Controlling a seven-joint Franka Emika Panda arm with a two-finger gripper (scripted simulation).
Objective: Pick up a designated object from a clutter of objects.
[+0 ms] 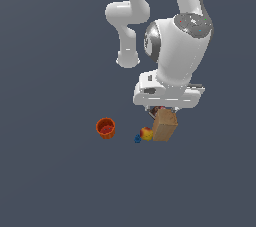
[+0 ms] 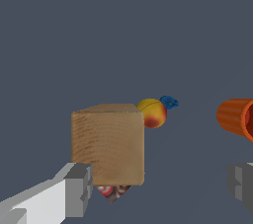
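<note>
The designated object, a tan-brown box (image 1: 165, 125) (image 2: 108, 141), stands upright on the grey floor among the clutter of objects. My gripper (image 1: 166, 111) (image 2: 158, 186) hangs just above it, open, its fingers wide apart. In the wrist view one finger (image 2: 74, 188) lies close beside the box's lower corner and the other finger (image 2: 242, 183) is far from it. I cannot tell whether the near finger touches the box. A dark red-black packet (image 1: 156, 111) (image 2: 112, 191) peeks out from behind the box.
A yellow-red fruit-like lump (image 1: 146, 133) (image 2: 152, 113) sits against the box, with a tiny blue piece (image 1: 137, 138) (image 2: 169, 102) beside it. An orange-red cup (image 1: 105, 128) (image 2: 237, 117) stands apart, toward the exterior view's left.
</note>
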